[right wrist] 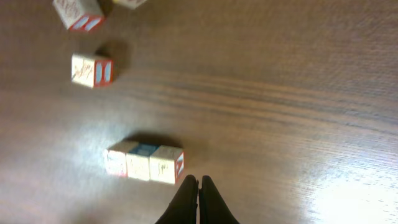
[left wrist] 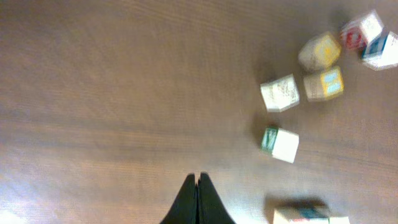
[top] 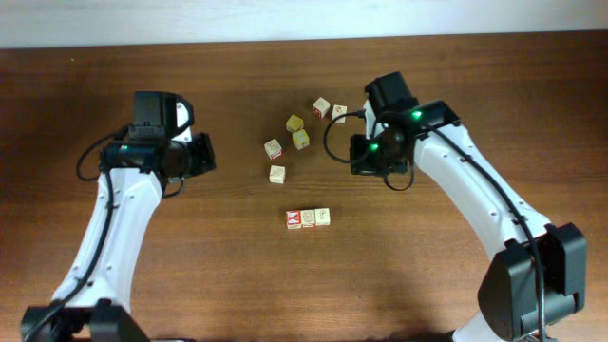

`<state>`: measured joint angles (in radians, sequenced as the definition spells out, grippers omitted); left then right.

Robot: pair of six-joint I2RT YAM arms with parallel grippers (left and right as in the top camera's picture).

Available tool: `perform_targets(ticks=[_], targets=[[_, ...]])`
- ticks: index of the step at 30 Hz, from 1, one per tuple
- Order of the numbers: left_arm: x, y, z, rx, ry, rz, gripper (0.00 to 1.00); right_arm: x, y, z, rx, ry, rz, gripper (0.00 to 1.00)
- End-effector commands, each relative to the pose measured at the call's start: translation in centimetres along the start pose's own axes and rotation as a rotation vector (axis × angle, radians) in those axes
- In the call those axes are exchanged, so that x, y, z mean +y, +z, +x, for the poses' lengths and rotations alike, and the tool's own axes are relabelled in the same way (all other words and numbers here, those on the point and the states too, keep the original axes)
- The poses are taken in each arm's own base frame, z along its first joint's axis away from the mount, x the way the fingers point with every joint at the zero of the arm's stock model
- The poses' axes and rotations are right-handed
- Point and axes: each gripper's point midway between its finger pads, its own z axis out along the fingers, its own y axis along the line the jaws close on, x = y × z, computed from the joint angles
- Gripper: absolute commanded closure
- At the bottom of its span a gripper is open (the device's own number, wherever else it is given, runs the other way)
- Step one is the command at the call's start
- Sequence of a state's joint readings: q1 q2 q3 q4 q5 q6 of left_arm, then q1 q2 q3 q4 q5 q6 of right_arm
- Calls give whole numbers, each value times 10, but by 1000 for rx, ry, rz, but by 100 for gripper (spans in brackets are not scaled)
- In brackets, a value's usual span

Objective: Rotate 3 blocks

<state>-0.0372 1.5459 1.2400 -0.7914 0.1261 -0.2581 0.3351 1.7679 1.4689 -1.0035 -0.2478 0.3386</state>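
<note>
Three blocks stand in a touching row at mid-table: a red-framed one [top: 294, 218] with a red letter and two pale cream ones [top: 309, 218] [top: 323, 217]. In the right wrist view the row [right wrist: 144, 162] lies just left of my right gripper [right wrist: 198, 180], which is shut and holds nothing. The left wrist view catches only the row's edge [left wrist: 305, 215] at the bottom right. My left gripper [left wrist: 198, 179] is shut and empty, over bare wood to the left of the blocks. Overhead, the left gripper [top: 203, 154] and the right gripper [top: 359, 154] flank the loose cubes.
Behind the row lie several loose cubes: two yellow-faced ones [top: 295, 123] [top: 301, 140], a cream one [top: 276, 174], a red-printed one [top: 274, 148], and a pair [top: 322, 106] [top: 339, 113] near the right arm. The wooden table's far edge [top: 285, 42] runs along the top.
</note>
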Motion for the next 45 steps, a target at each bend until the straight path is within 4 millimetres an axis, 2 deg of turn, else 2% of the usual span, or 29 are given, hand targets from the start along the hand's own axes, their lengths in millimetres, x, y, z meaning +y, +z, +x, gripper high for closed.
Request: perform_targets(ticks=[1, 3, 5, 9, 13, 17, 24, 28, 31, 35, 41, 45], targets=[[-33, 28, 42, 206, 53, 119, 100, 11, 28, 36, 134, -77, -97, 96], [-48, 49, 69, 314, 93, 118, 100, 4, 50, 51, 155, -28, -89, 96], [-61, 61, 91, 399, 122, 133, 100, -3, 66, 58, 150, 17, -89, 96], [-82, 72, 123, 510, 163, 170, 100, -3, 88, 64, 124, 53, -145, 96], [-96, 80, 144, 568, 202, 173, 100, -3, 98, 71, 120, 72, -182, 96], [-101, 91, 150, 592, 195, 190, 100, -2, 98, 68, 105, 66, -187, 96], [-110, 94, 151, 577, 195, 197, 100, -1, 98, 67, 103, 65, -188, 96], [-108, 95, 151, 576, 172, 171, 100, -1, 98, 67, 104, 66, -188, 96], [-93, 96, 152, 575, 108, 65, 100, -5, 99, 68, 104, 97, -159, 96], [-95, 95, 156, 584, 114, 61, 100, -1, 102, 71, 103, 90, -136, 96], [-108, 97, 159, 565, 154, 82, 100, -1, 105, 73, 95, 102, -102, 96], [-107, 99, 161, 563, 154, 83, 100, -1, 105, 73, 95, 101, -102, 96]])
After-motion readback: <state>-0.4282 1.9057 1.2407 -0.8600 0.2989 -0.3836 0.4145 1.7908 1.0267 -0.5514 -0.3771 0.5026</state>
